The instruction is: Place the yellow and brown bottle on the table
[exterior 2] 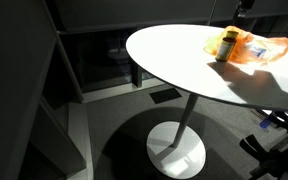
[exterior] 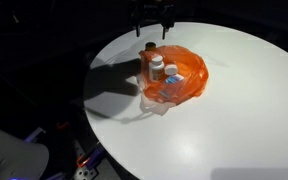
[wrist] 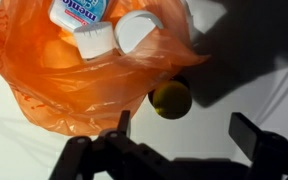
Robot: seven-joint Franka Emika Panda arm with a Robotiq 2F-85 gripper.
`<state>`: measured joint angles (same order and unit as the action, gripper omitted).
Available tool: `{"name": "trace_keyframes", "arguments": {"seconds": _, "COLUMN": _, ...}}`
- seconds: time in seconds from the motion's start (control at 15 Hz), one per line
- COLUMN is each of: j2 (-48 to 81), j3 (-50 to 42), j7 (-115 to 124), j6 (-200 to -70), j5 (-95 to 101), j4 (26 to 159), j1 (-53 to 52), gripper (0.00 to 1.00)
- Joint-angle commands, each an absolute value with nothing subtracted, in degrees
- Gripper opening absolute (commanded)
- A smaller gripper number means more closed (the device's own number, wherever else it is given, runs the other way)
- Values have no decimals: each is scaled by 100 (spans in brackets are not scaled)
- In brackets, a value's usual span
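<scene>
Placement of the bottle (exterior: 149, 52) looks done: it is seen standing upright on the table (exterior: 244, 120), outside the bag (exterior: 187, 80) and just beside its rim, though whether the two touch cannot be told. In the wrist view only its yellow top is shown from above, at the edge of the orange plastic. Nothing is held by the gripper (wrist: 182, 125); its jaws are spread wide apart and empty, hanging above the bottle with a finger to either side of it. The bottle is judged to be light and stiff, with smooth round sides that could slip under a weak pinch, and its narrow base could be tipped by a sideways knock. If it had to be taken again, the brown body below the cap would be the best place to close on, squarely across its width. White-capped bottles (wrist: 134, 32) are left inside the bag, whose soft film could be snagged by a low finger.
</scene>
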<state>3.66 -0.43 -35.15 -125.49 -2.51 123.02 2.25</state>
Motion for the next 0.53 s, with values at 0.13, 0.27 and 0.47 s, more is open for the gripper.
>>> {"name": "trace_keyframes", "arguments": {"seconds": 0.13, "j2": -477, "j3": -79, "j7": -2724, "j6": -12141, "j5": 42, "j4": 12481, "j1": 170, "gripper": 100}}
{"name": "trace_keyframes", "arguments": {"seconds": 0.27, "j2": -285, "j3": -100, "j7": -2980, "j6": -12186, "j5": -91, "j4": 12349, "j1": 145, "gripper": 100}}
{"name": "trace_keyframes", "arguments": {"seconds": 0.47, "j2": -242, "j3": -95, "j7": -2981, "j6": -12188, "j5": -92, "j4": 12358, "j1": 143, "gripper": 100}}
